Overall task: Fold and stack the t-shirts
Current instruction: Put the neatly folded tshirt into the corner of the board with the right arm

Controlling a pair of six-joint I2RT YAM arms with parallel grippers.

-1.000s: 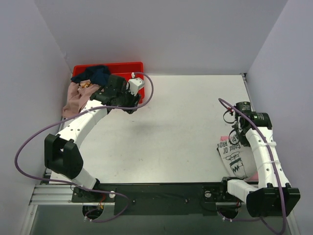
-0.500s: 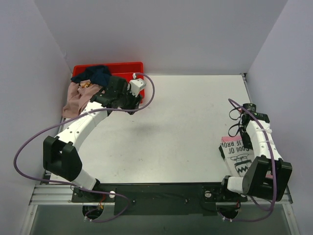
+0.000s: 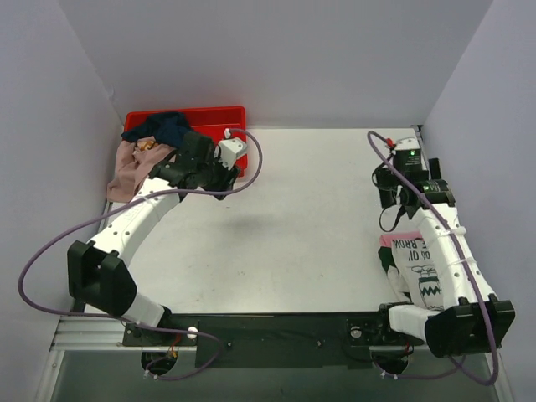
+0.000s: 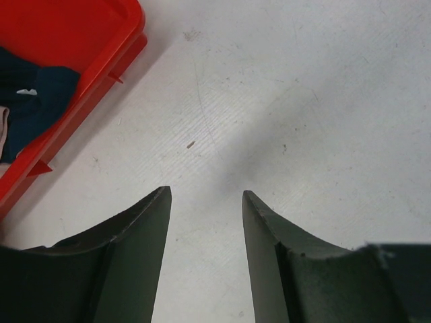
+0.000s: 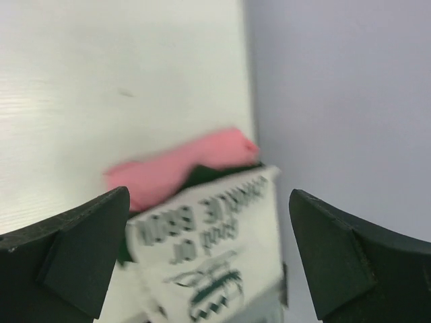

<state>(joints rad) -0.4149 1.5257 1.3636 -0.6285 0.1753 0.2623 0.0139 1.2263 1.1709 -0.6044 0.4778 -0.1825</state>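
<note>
Left hand (image 4: 205,196) hovers half-open and empty over the counter (image 3: 310,218), with the red crate (image 3: 213,115) just to its left holding the navy tee (image 3: 159,127) and dusty pink tee (image 3: 127,167) (clearly the nearer arm). Right hand (image 5: 209,195) gapes wide, empty, just beyond the folded white tee (image 3: 414,268).

Glossy plastic crate (image 4: 101,33); matt scuffed table (image 4: 303,101); cloth t-shirts (image 5: 202,249).

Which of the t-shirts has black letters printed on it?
The white t-shirt on the right, lying on the bright pink t-shirt; those at the red crate show no black letters.
</note>
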